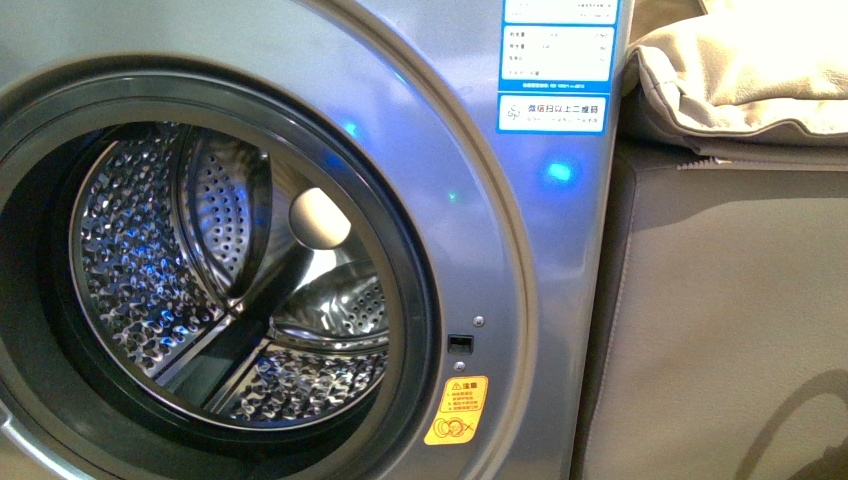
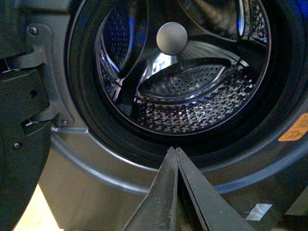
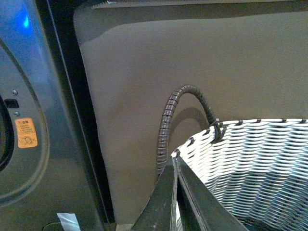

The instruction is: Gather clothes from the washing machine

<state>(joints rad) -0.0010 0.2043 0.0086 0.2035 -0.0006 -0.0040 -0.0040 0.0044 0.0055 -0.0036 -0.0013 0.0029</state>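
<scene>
The grey washing machine (image 1: 520, 250) fills the front view, its porthole open onto the perforated steel drum (image 1: 150, 270). The clothes are out of view; only bare metal shows inside the drum (image 2: 192, 96). In the left wrist view my left gripper (image 2: 176, 150) is shut with nothing in it, just outside the black door rim and pointing at the lower edge of the opening. My right gripper (image 3: 174, 158) is also shut and holds nothing, hanging at the near rim of a woven grey-white basket (image 3: 260, 154) to the right of the machine (image 3: 29, 72). Neither arm appears in the front view.
A grey upholstered panel (image 1: 720, 320) stands right of the machine with a beige cushion (image 1: 740, 70) on top. The basket's wrapped handle (image 3: 168, 120) arches close to my right fingertips. The dark door panel (image 2: 19, 120) hangs open beside the porthole. An orange sticker (image 1: 456, 410) marks the machine's lower front.
</scene>
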